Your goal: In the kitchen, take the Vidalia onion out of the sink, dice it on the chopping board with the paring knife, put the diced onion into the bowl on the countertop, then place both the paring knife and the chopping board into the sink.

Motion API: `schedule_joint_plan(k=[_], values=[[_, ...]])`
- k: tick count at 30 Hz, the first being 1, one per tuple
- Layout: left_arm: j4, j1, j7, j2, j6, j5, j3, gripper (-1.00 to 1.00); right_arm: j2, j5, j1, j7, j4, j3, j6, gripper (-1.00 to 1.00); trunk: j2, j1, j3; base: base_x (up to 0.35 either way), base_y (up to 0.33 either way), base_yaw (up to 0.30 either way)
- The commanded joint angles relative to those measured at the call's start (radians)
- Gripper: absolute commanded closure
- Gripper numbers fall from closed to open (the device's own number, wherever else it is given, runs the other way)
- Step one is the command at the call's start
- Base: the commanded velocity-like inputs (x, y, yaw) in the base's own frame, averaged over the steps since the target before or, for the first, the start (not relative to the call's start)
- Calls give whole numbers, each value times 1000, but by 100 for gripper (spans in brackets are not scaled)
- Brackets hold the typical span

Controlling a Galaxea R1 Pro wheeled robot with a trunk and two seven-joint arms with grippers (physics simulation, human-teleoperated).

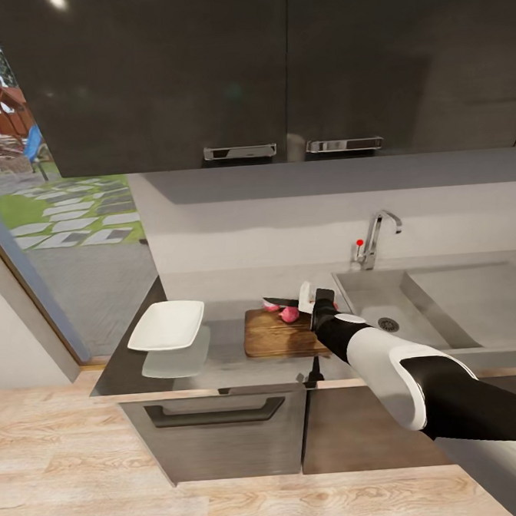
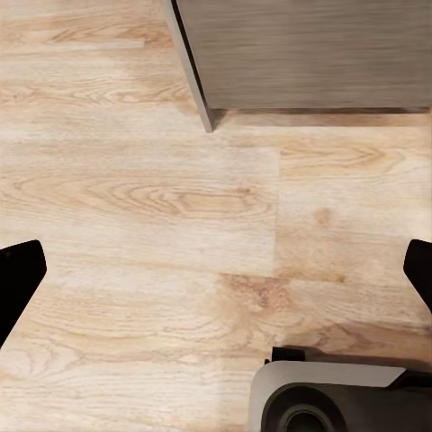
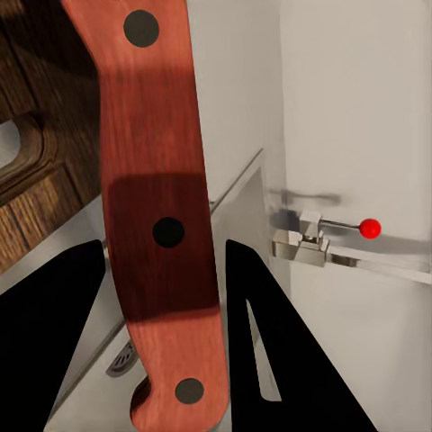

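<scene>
The dark brown chopping board (image 1: 281, 335) lies on the grey countertop (image 1: 227, 364), left of the sink (image 1: 377, 305). Two pinkish pieces of the onion (image 1: 290, 314) rest at the board's far edge. My right gripper (image 1: 316, 295) hovers over that edge, shut on the paring knife (image 1: 281, 301), whose dark blade points left above the pieces. In the right wrist view the knife's reddish riveted handle (image 3: 157, 216) sits between the black fingers (image 3: 54, 342), with the board's slot handle (image 3: 27, 162) behind. The white bowl (image 1: 167, 325) stands left of the board. My left gripper (image 2: 216, 270) hangs open over the floor.
A chrome tap (image 1: 377, 238) with a red knob (image 3: 369, 228) stands behind the sink. Dark wall cabinets (image 1: 275, 64) hang above the counter. A glass door (image 1: 48, 226) is at the left. Wood floor (image 2: 180, 207) lies in front of the dark base cabinet (image 2: 306, 54).
</scene>
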Motion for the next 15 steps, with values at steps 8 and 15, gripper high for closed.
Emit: schedule_joint_plan(k=[8,15], values=[[-2,-1,9,1,-2,1,-8,-100,0,-8,1,-3,19,0,2,100,-2,1,-2,0,0,0],[-2,-1,9,1,-1,1,-8,-100,0,-8,18,-2,19,0,2,100,-2,1,-2,0,0,0]])
